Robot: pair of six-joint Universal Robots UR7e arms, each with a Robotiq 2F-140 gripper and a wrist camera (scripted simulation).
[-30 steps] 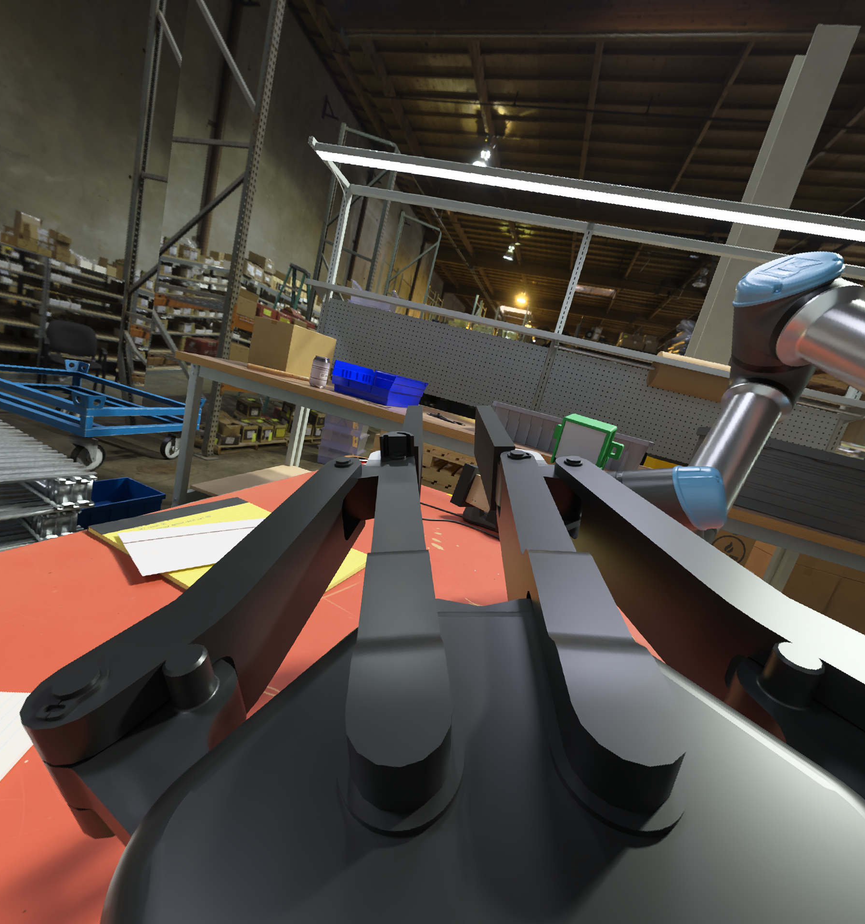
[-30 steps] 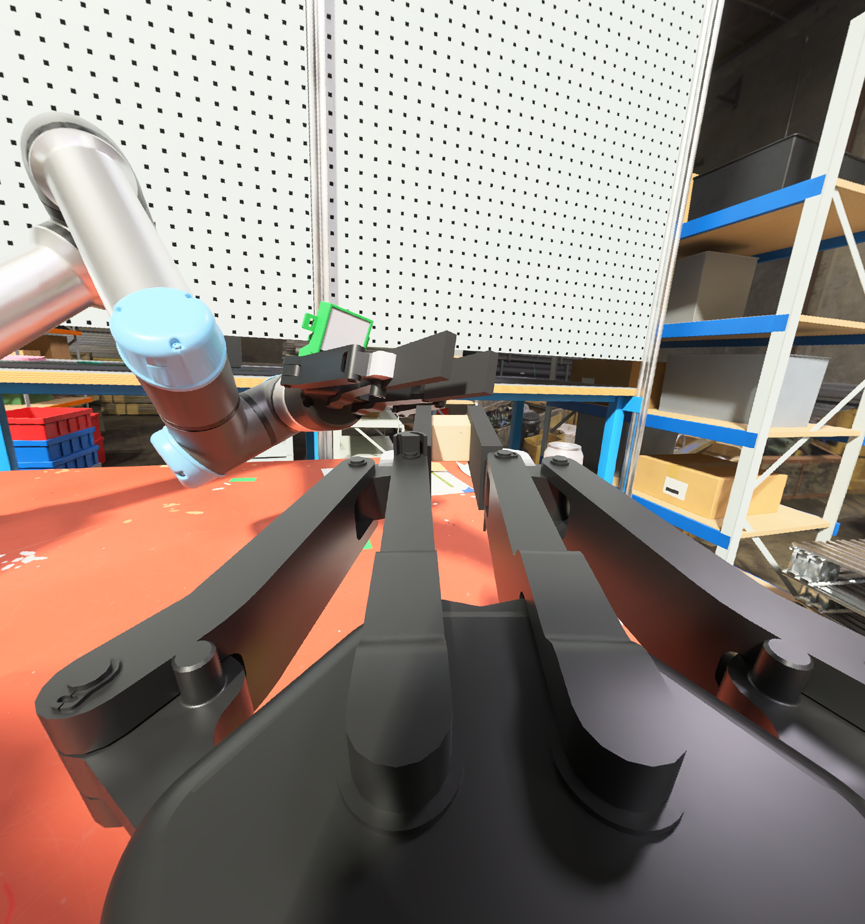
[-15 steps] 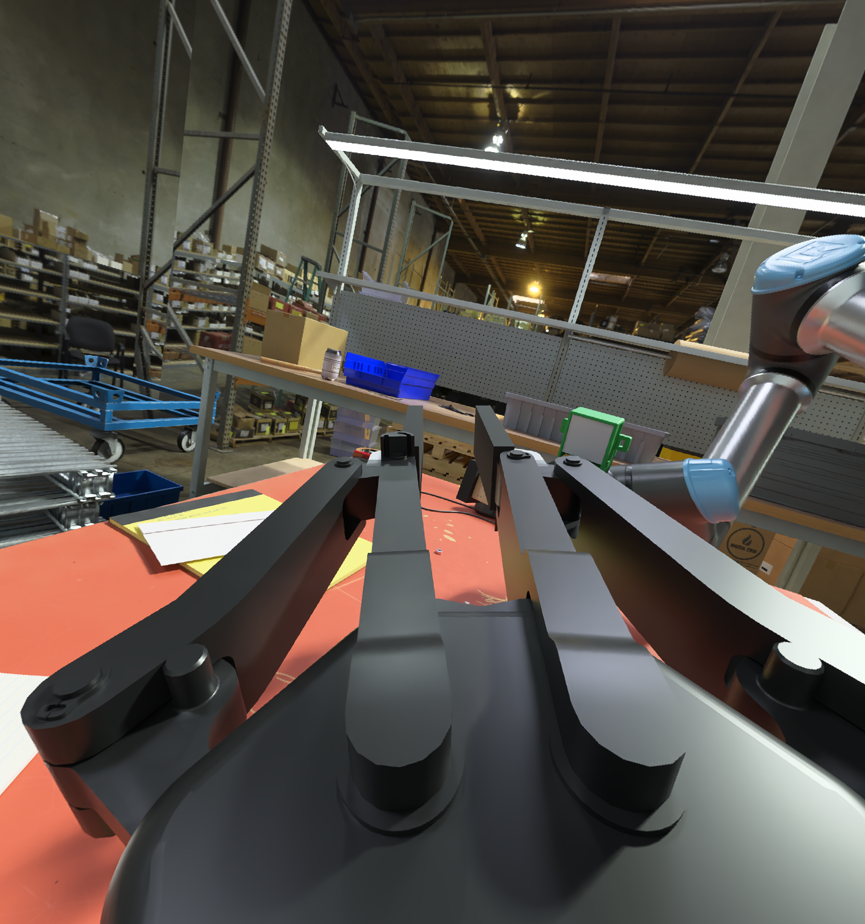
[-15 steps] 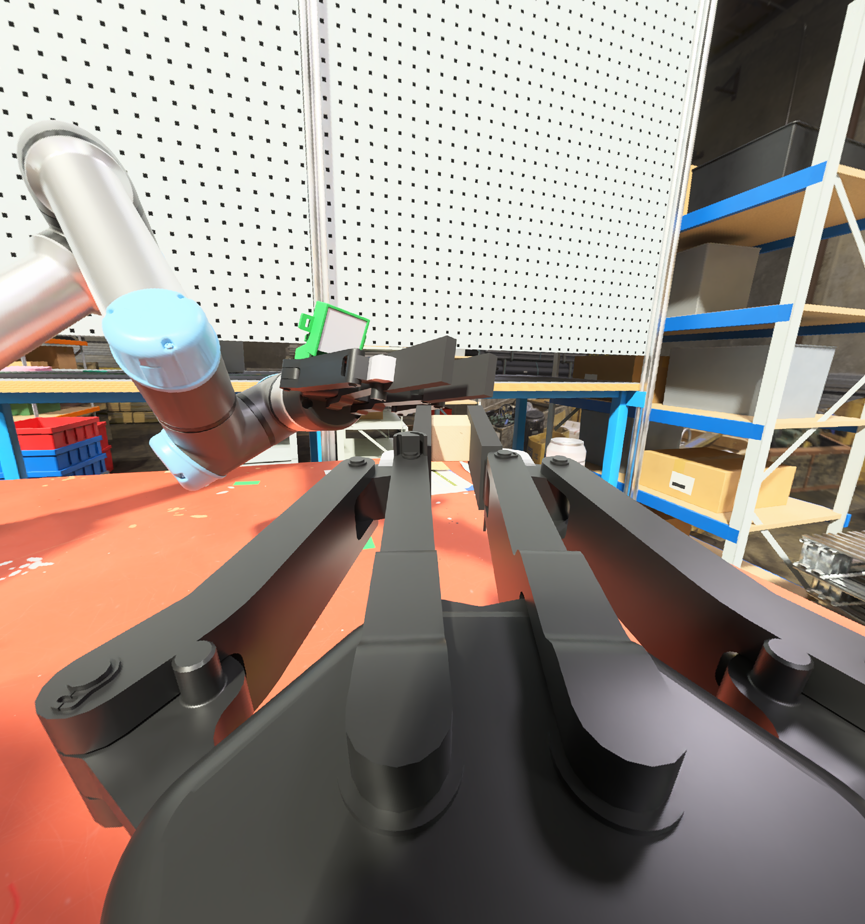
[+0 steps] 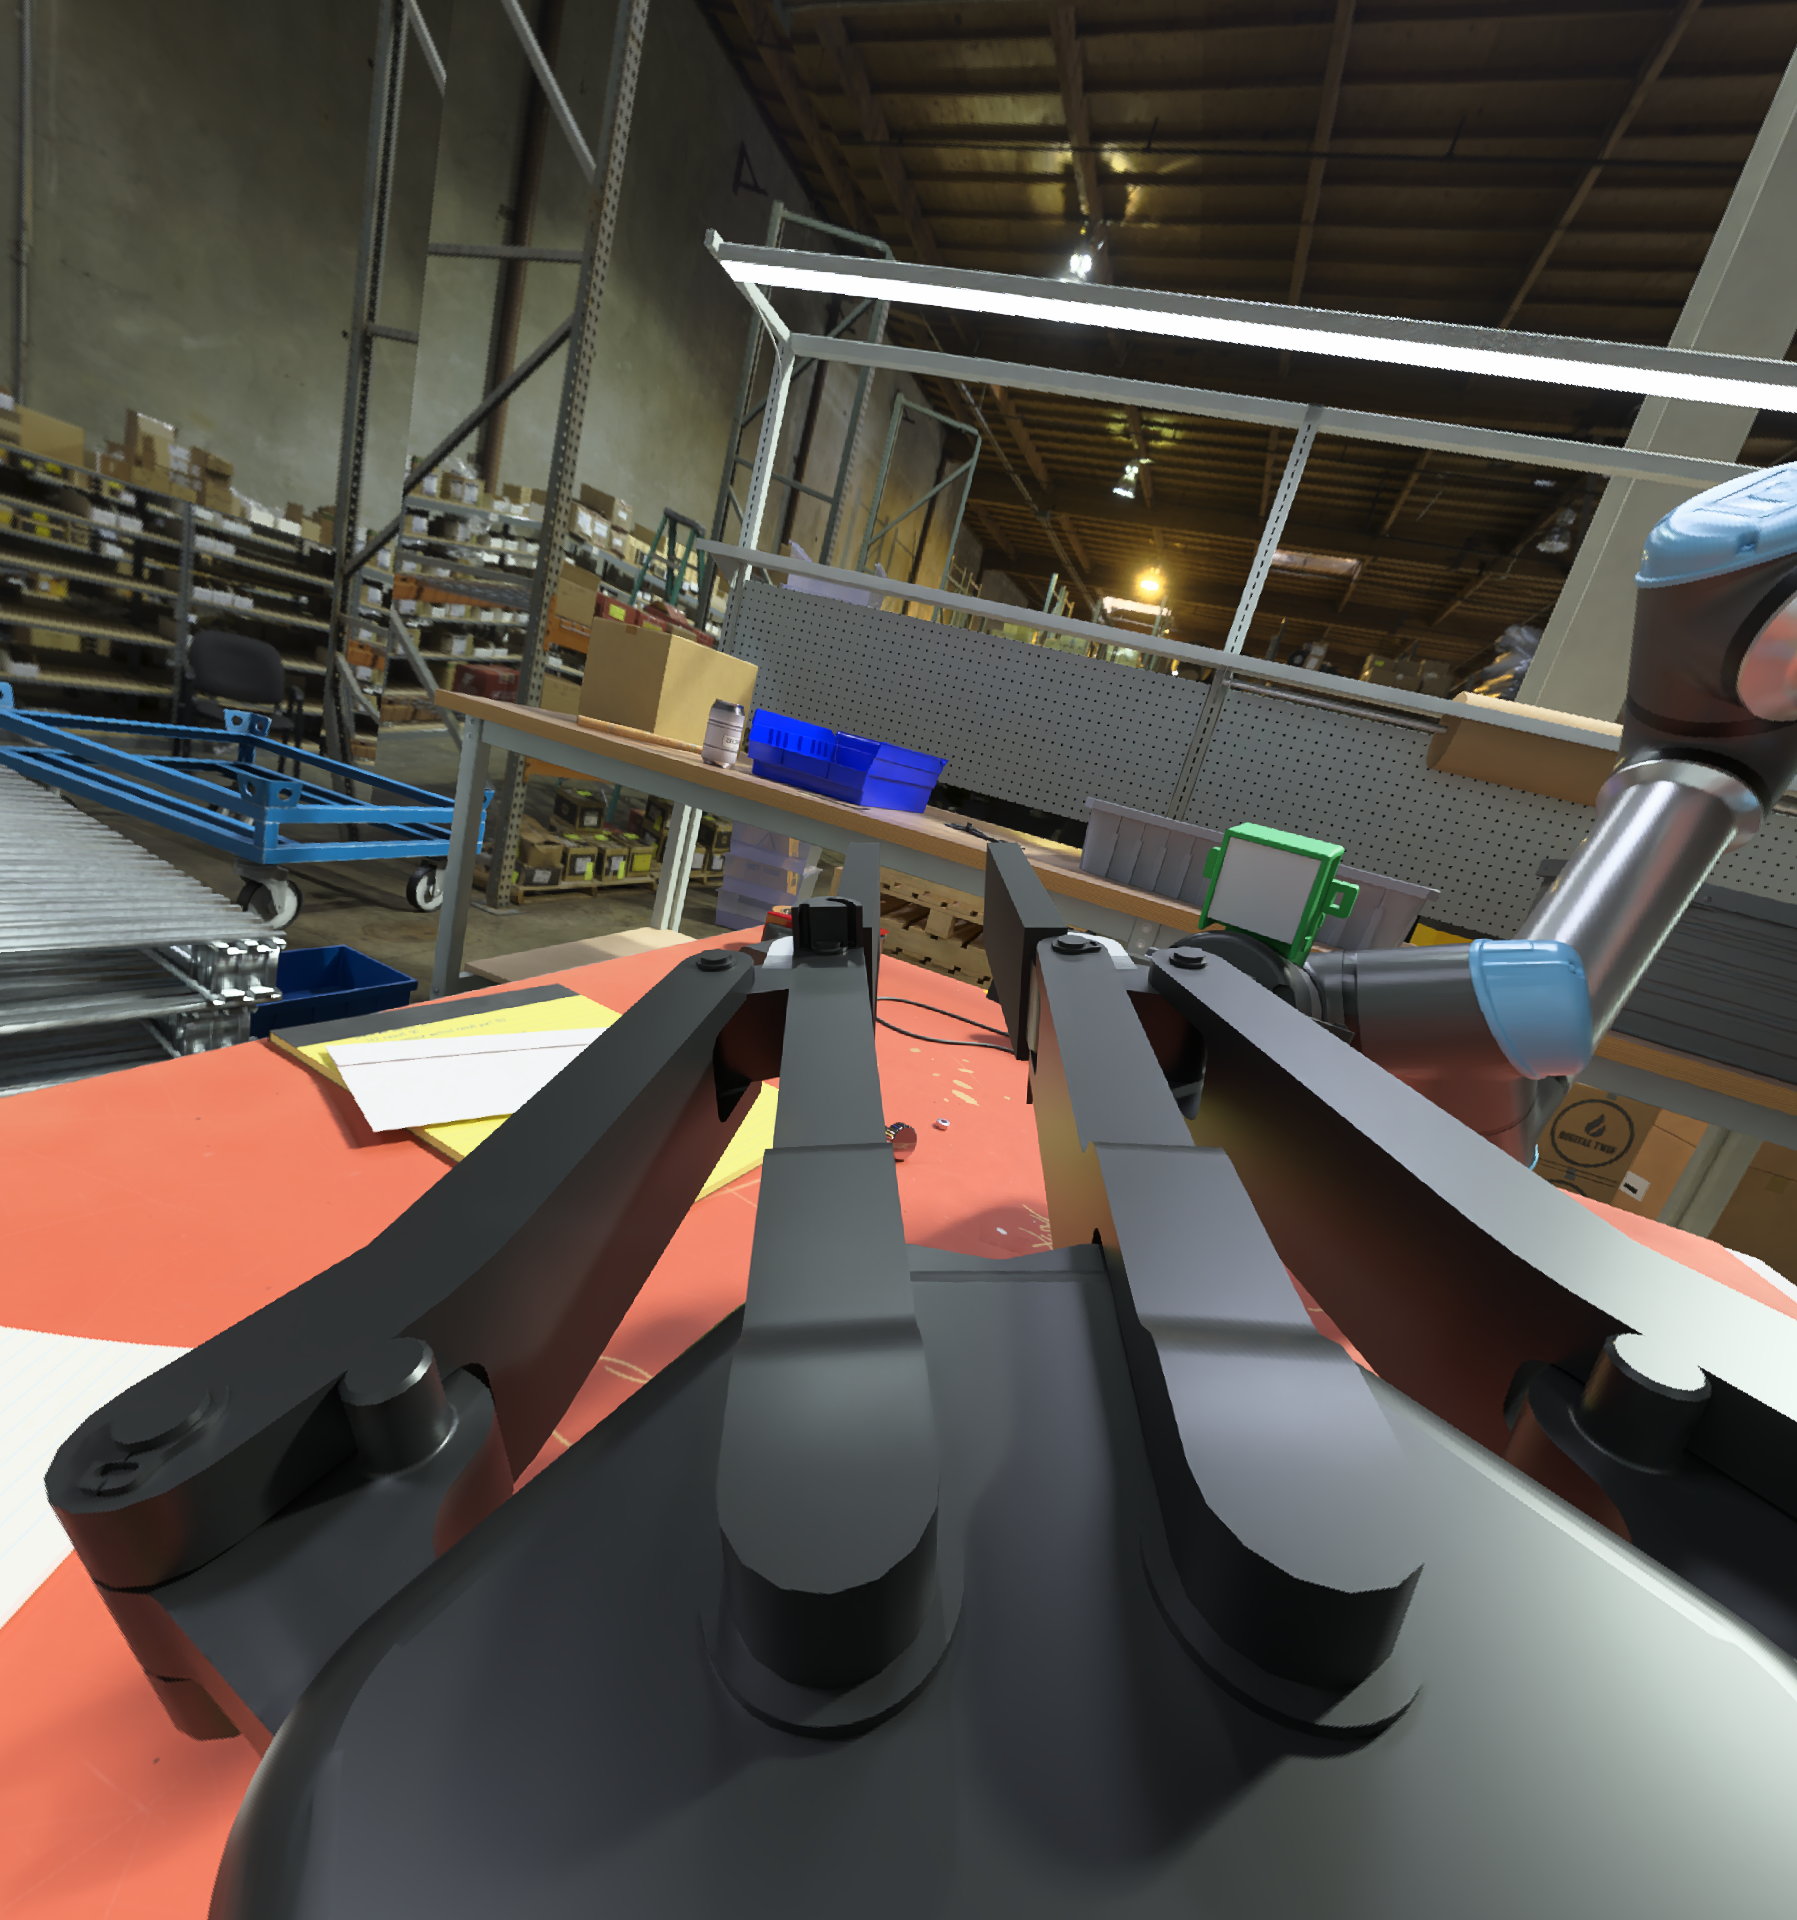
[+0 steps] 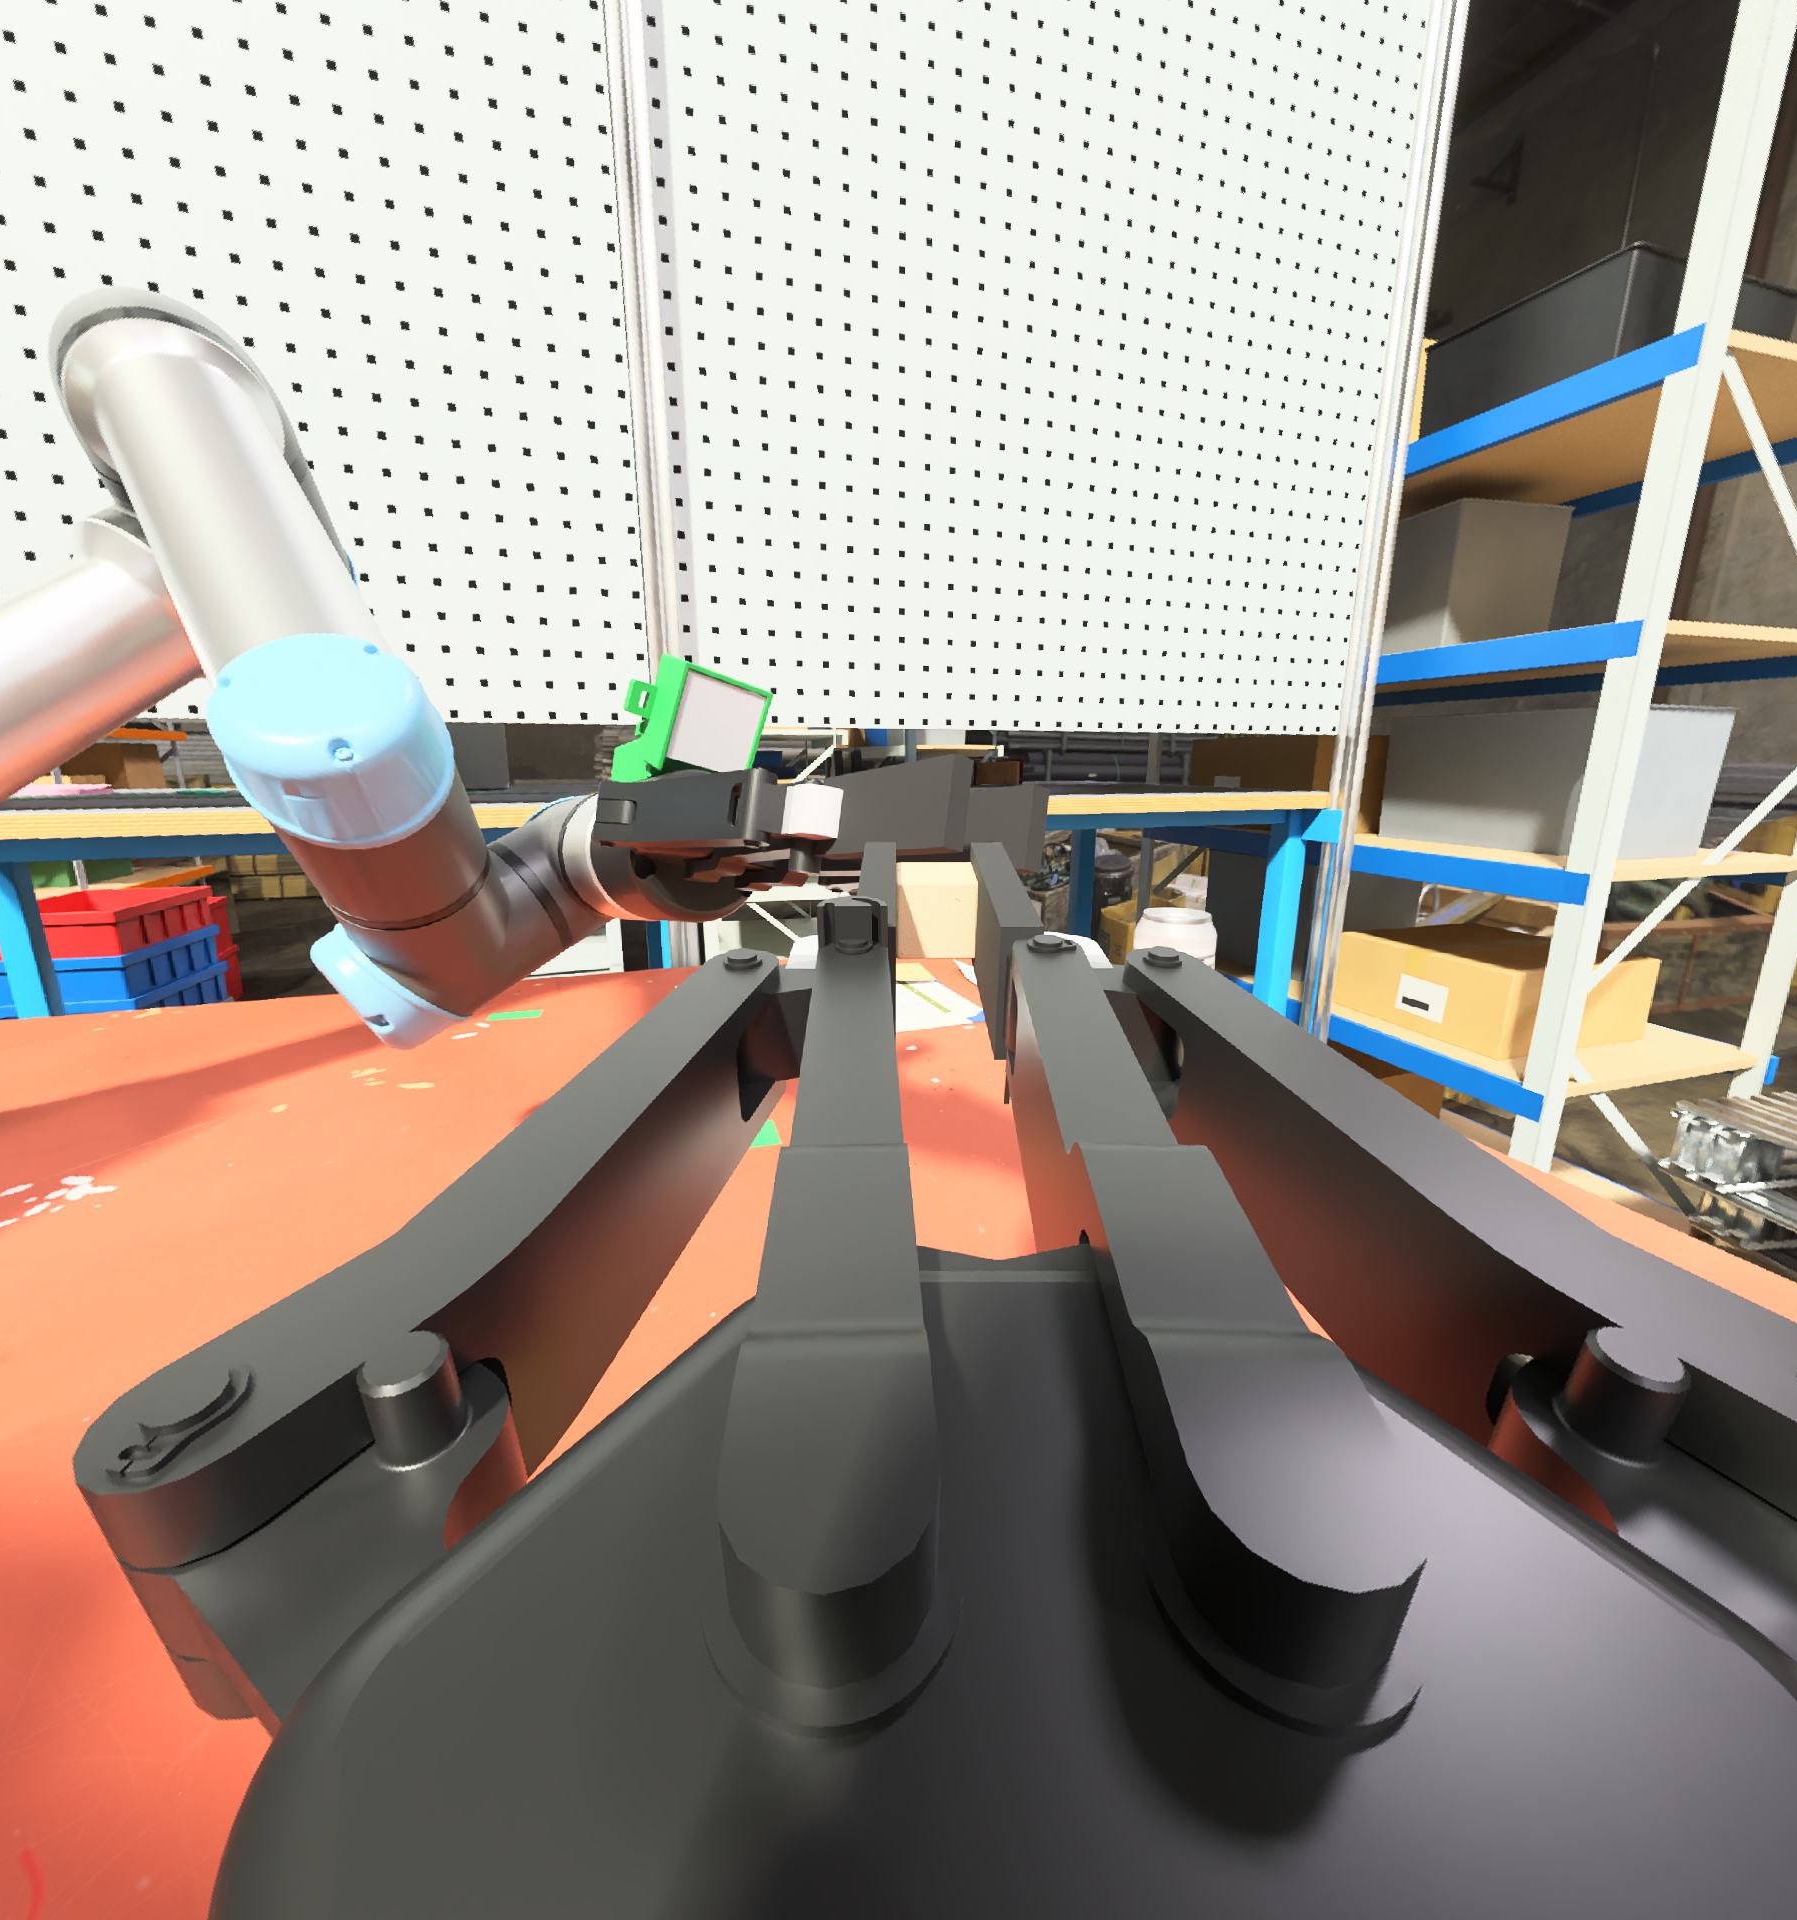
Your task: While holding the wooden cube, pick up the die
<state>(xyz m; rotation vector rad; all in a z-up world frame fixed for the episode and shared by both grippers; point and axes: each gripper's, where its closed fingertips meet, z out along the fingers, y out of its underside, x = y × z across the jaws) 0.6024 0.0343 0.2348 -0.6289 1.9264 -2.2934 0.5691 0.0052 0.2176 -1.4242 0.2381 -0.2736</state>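
My left end effector (image 5: 930, 914) hangs over the counter (image 5: 146, 1195), fingers narrowly apart and empty. A tan block (image 6: 933, 906) sits between my right end effector's (image 6: 938, 878) tips; whether it is clamped, I cannot tell. No die shows, so I should tilt down gently and find it first.

Left wrist view: mounted low behind left tool (image 5: 930, 914), looking forward along its fingers, close above red worktop (image 5: 146, 1195), nearly level, facing warehouse shelving and far bench. Right arm (image 5: 1528, 1003) at right edge.

Right wrist view: same low mount behind right tool (image 6: 935, 904), facing white pegboard wall (image 6: 977, 364) and blue shelving. Left arm (image 6: 374, 831) at left.

Shared: red worktop between opposing views; each shows other arm.
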